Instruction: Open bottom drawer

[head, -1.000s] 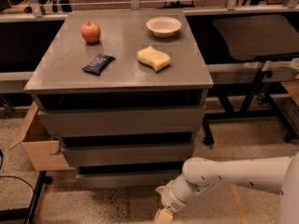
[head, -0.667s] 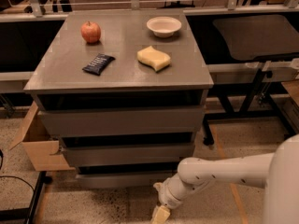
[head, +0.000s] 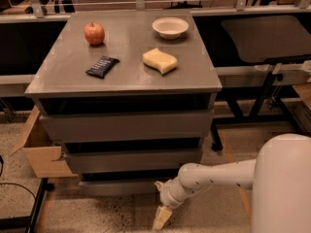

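My tan-tipped claw (head: 162, 217) hangs low over the speckled floor, pointing down, by the right half of the plain grey handleless bottom drawer (head: 116, 187). It is fully open, and nothing visibly held. Since a second ago the claw has crept a little left and down toward that front and my white body fills more of the right side. The drawer itself hasn't budged and sits shut under the other two, so the opening isn't started. Counts: three drawer fronts, with the middle grey front (head: 133, 160) and top grey front (head: 126, 126) above. One open cardboard box (head: 41, 154) sits left. On the grey cabinet top (head: 126, 79): one black snack packet (head: 102, 66), one yellow sponge (head: 160, 60), one red apple (head: 94, 33), one white bowl (head: 170, 27).
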Controlling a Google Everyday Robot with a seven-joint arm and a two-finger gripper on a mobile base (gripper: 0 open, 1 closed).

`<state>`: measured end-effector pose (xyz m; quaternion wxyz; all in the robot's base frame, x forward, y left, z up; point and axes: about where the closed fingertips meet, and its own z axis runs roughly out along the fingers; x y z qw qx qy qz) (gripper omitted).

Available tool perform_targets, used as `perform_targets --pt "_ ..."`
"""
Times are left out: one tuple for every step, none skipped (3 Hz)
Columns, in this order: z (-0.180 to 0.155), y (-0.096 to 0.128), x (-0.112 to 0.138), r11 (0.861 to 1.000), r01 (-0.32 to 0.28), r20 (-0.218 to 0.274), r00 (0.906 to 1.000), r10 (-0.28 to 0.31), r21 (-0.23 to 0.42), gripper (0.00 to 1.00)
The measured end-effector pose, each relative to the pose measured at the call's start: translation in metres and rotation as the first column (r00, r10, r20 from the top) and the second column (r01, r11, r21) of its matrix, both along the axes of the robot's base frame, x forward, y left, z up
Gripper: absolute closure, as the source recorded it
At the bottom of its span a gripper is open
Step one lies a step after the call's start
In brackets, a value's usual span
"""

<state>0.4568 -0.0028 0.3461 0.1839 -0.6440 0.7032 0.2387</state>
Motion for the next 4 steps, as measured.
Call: perform_targets --pt "-0.028 0.004 0.023 1.0 -0.007 0.048 0.9988 0.007 0.0 0.0" --pt "-0.032 0.005 0.023 1.0 -0.013 0.046 0.9989 0.012 0.01 0.0" --pt "-0.049 0.0 0.034 1.0 -0.023 0.08 0.9966 0.021 0.021 0.0" --pt "-0.065 -0.01 0.049 0.999 -0.026 0.128 0.9915 0.023 0.022 0.0"
